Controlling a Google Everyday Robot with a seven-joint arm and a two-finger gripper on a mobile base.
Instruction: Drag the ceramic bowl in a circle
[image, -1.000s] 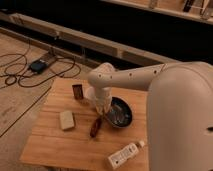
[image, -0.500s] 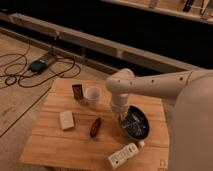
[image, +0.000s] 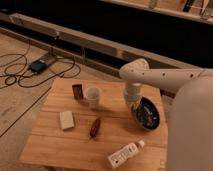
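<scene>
Where the wooden bench (image: 50, 145) nears its right edge, the ceramic bowl (image: 149, 116) is held tilted above it. It is round, shallow and glossy navy-black, with pale specks inside, and it is wider than the white cup (image: 93, 96) standing well to its left. The tool (image: 134, 105) reaches down from the white arm (image: 165, 77) at the bowl's left rim; it is clamped there. A white bottle (image: 125, 154) lies on its side in front of the bowl.

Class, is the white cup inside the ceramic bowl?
No, the white cup stands left of the ceramic bowl; the gripper is at the bowl's rim.
</scene>
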